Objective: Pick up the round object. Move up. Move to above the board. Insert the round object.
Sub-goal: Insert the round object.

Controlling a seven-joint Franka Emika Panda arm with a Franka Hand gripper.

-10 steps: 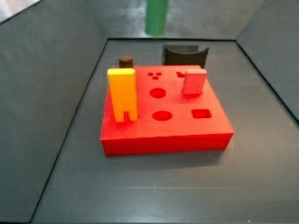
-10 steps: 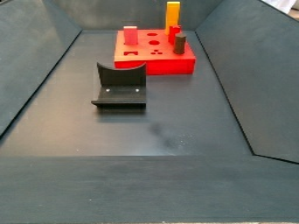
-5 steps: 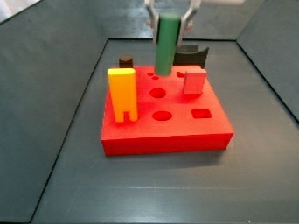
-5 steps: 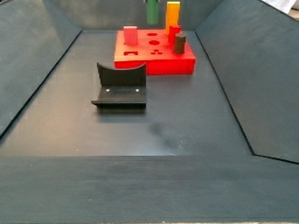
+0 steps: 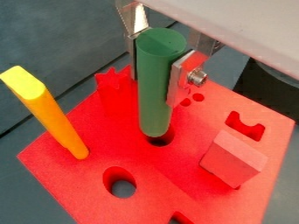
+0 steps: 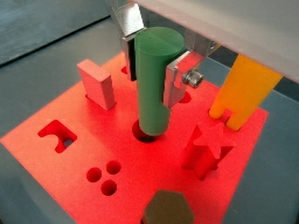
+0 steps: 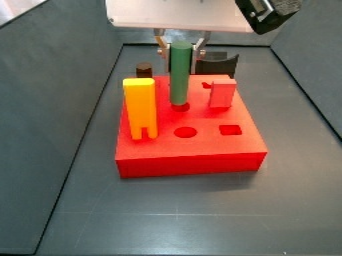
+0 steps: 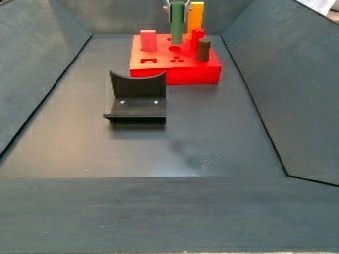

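My gripper is shut on the round object, a slim green upright cylinder peg. Its lower end is just above a round hole of the board, the large flat red block. Both wrist views show it, and the peg also shows in the other wrist view with the board under it. In a side view the gripper holds the peg over the middle of the board. The peg is small and far off in the other side view.
An orange-yellow block stands on the board's left part, a red square block on its right, and a short dark-topped peg at the back. A red star piece stands nearby. The dark fixture stands on the floor.
The gripper has come down with the green peg from above the board. The peg's lower end is now just above the round hole.
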